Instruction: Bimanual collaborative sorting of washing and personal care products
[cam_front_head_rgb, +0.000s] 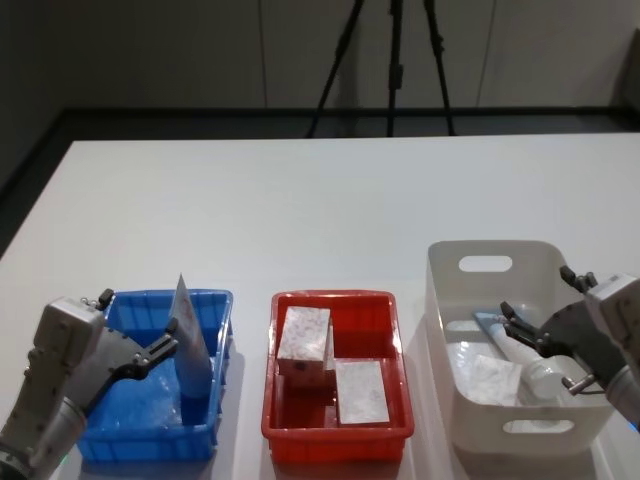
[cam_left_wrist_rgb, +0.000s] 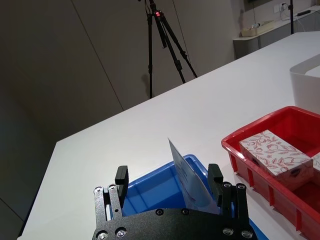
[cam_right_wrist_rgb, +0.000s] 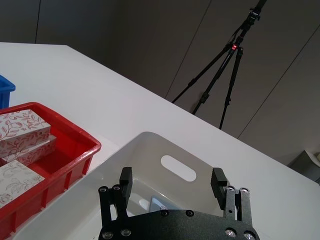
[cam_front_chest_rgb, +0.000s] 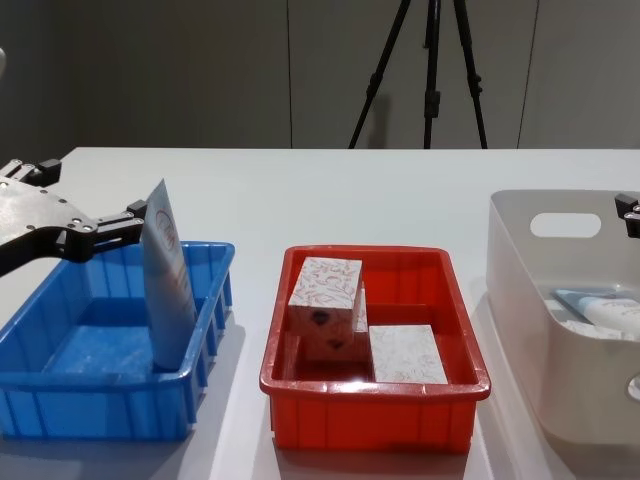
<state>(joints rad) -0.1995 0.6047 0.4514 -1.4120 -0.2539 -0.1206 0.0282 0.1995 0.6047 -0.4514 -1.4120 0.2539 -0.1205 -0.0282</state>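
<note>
A pale-blue tube (cam_front_head_rgb: 189, 340) stands upright inside the blue bin (cam_front_head_rgb: 215, 305), left of the red bin (cam_front_head_rgb: 335, 428). The left gripper (cam_front_head_rgb: 172, 337) is spread wide beside the tube. Right of the red bin, the right gripper (cam_front_head_rgb: 513, 322), fingers spread, hovers over the white bin (cam_front_head_rgb: 485, 262).

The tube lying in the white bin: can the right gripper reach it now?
Probably yes. The right gripper hangs open inside the white bin, above the tube, and nothing lies between them.
</note>
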